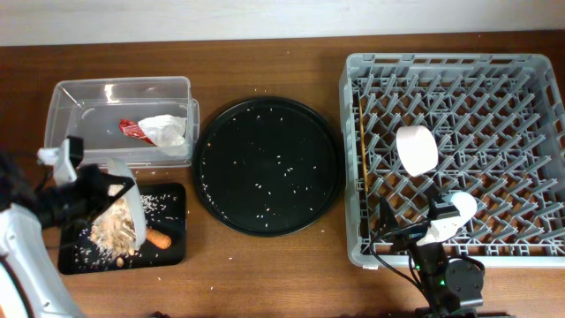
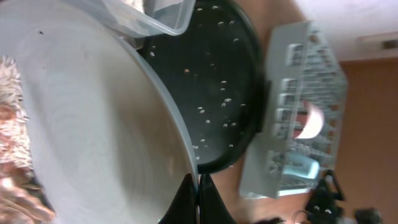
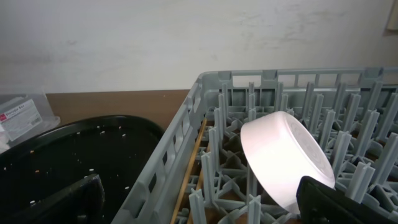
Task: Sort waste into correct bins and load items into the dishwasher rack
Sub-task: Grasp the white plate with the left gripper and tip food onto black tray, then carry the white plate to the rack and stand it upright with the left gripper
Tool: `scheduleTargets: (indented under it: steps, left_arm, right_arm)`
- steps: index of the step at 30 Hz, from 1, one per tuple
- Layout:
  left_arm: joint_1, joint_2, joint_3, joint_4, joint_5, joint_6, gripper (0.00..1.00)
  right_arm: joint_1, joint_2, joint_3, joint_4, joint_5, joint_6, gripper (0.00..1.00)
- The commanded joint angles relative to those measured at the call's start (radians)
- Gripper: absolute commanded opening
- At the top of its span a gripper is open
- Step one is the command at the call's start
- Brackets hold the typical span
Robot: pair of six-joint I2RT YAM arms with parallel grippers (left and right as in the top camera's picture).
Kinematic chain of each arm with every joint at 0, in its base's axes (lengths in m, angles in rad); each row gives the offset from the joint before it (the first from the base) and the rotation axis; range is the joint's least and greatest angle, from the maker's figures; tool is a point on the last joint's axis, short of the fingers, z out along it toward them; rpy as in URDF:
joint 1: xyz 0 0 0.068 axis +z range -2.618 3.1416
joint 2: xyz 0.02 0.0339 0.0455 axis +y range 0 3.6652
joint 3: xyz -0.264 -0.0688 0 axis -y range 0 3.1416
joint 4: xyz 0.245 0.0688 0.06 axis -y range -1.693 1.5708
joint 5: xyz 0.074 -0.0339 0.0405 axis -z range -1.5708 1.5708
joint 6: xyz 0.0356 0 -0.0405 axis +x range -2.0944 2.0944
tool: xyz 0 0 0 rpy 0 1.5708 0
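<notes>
Two grippers on my feed: left gripper (image 2: 198,193) pinches the tilted plate (image 2: 93,124) over the shallow black tray (image 1: 175,254), scraps (image 1: 110,234) heaped below; right gripper (image 3: 202,198) gapes wide, just short of the bowl (image 3: 283,158) in the rack (image 1: 371,71).

No words or numbers can be read anywhere. On the far left, the clear tub (image 3: 48,118) shows a white patch (image 3: 18,114) with a red mark and tiny dark print, too small to read. The red snack wrapper (image 1: 132,129) inside it shows no clear letters.

L gripper (image 2: 198,188) pinches plate (image 2: 93,124) rim (scraps (image 2: 7,124) at edge).
</notes>
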Motion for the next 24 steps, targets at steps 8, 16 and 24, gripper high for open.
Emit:
scheduleTargets:
  steps: [8,16,24]
  left_arm:
    - [0.263,-0.029,-0.211,-0.141,0.573,0.631,0.01]
    - [0.263,-0.029,-0.214,-0.113,0.535,0.585,0.00]
    - [-0.071,-0.106,-0.024,0.187,0.132,-0.031,0.00]
  right_arm:
    - [-0.003,-0.007,-0.007,-0.001,-0.002,0.008,0.98]
    - [-0.003,-0.007,-0.007,-0.001,-0.002,0.008,0.98]
    - [-0.003,-0.007,-0.007,-0.001,-0.002,0.008,0.98]
